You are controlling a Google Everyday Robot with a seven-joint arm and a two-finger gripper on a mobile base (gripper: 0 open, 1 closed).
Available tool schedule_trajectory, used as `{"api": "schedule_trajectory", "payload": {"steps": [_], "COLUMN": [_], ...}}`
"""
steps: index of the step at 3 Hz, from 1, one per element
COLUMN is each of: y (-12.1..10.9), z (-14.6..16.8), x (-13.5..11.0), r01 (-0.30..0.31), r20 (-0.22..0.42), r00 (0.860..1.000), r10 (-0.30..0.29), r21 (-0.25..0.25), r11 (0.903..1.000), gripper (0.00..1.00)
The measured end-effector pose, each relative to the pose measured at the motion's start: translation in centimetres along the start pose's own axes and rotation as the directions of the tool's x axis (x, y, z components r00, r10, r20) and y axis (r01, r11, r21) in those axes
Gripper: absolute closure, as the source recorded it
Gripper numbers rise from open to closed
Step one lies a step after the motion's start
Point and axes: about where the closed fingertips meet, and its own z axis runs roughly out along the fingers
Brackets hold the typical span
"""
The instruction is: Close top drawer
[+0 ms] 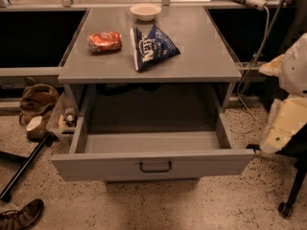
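The top drawer [152, 163] is a wide grey metal box, pulled far out of the cabinet toward me and empty inside. Its flat front panel carries one small dark loop handle [155, 166] at centre. No other drawer fronts show. My gripper [282, 127] shows only as a cream-and-white arm end at the right edge, level with the drawer's right side, about a hand's width from it and not touching it.
The grey cabinet top [201, 56] bears a red snack bag [104, 41], a blue chip bag [152, 47] and a white bowl [145, 11]. A brown bag [36, 102] and a small bin [64, 119] sit left of the cabinet. A black pole [24, 169] and a shoe [19, 215] lie on the speckled floor. A chair caster [285, 209] is at lower right.
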Motion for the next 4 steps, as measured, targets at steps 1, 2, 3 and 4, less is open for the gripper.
{"api": "schedule_trajectory", "payload": {"steps": [1, 2, 3, 4], "y": [2.2, 4.8, 4.8, 5.1], "z": [4.1, 8.3, 8.3, 8.9], "x": [2.6, 4.5, 4.5, 4.9], "r01": [-0.040, -0.077, -0.077, -0.080], "r20": [0.040, 0.113, 0.113, 0.097], "r00": [0.998, 0.989, 0.989, 0.991], "r10": [0.042, 0.096, 0.096, 0.096], "r21": [-0.057, -0.158, -0.158, -0.157], "r11": [0.9976, 0.9844, 0.9844, 0.9843], "gripper": [0.00, 0.00, 0.00, 0.00]}}
